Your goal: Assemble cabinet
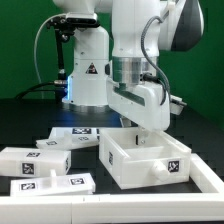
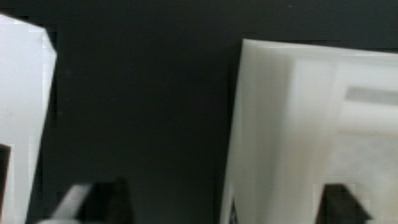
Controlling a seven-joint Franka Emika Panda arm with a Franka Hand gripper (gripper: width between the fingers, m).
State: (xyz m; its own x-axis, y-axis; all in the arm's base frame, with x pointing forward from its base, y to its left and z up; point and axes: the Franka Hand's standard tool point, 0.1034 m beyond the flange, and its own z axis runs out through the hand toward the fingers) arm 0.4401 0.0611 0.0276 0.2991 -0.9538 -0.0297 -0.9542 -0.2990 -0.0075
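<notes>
The cabinet body is an open white box with marker tags, standing at the exterior view's right centre. My gripper hangs right over its far wall, fingers down at the rim. In the wrist view the gripper is open. Its dark fingertips stand wide apart, with the box's white wall running between them, nearer one fingertip. The jaws hold nothing. A second white part shows at the edge of the wrist view.
Three loose white cabinet slabs with tags lie at the exterior view's left: one, one and one. The dark table top lies behind them. The arm's base stands at the back. A white rim runs along the front.
</notes>
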